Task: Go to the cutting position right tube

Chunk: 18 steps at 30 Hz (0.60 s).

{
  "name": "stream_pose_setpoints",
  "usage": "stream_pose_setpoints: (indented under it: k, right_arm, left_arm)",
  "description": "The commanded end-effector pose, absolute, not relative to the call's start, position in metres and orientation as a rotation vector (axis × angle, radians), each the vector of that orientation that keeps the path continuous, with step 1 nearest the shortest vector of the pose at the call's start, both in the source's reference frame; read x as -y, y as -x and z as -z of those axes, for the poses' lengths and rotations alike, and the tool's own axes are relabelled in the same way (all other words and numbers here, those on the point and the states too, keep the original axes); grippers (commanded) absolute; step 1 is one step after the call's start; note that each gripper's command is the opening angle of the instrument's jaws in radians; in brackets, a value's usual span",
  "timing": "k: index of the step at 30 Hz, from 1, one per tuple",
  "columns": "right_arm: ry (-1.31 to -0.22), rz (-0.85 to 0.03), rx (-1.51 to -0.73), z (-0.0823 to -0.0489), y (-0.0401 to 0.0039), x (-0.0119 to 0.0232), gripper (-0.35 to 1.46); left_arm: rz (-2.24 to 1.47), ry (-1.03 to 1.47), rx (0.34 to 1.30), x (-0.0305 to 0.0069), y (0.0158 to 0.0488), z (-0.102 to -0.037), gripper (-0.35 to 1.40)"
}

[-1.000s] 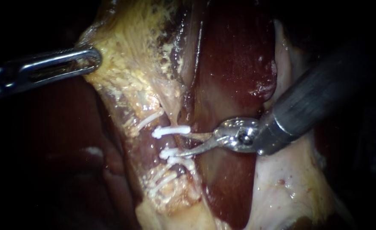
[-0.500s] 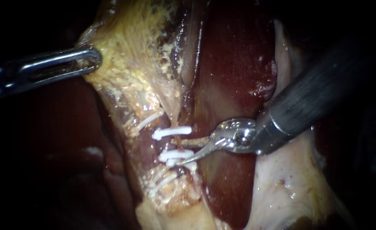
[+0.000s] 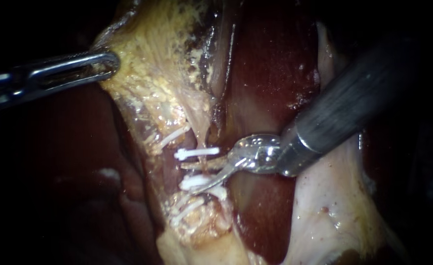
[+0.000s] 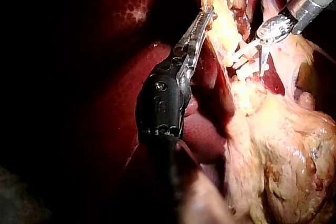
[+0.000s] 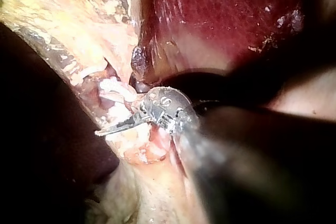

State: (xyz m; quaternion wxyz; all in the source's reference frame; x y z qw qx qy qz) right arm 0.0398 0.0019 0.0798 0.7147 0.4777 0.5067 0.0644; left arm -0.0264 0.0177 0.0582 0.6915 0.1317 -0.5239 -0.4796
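The right instrument's [image 3: 189, 177] blade-like jaws stand narrowly apart, straddling the right tube [image 3: 194, 172] between two white clips [image 3: 196, 153] but not closed on it. The left instrument's [image 3: 109, 64] jaws pinch the yellowish tissue [image 3: 147, 83] beside the liver [image 3: 270, 73].

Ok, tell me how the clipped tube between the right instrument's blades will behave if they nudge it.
Probably floppy: the tube looks thin and soft, so it may bend away from the open blades of the right instrument. Likely slippery, as the tissue around glistens wet. The white clips on either side may steady it.
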Motion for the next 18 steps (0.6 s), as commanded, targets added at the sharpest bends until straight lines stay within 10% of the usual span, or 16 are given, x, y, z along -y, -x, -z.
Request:
stream_pose_setpoints:
  k: [1,18]
  right_arm:
    - [-1.057,-0.14,-1.124,-0.0798,-0.0399,-0.0018,1.1]
    - [-1.063,-0.137,-1.14,-0.0797,-0.0398,-0.002,1.07]
  left_arm:
    - [1.073,-0.294,1.171,-0.0177,0.0265,-0.0582,-0.35]
    - [1.073,-0.292,1.171,-0.0177,0.0266,-0.0584,-0.35]
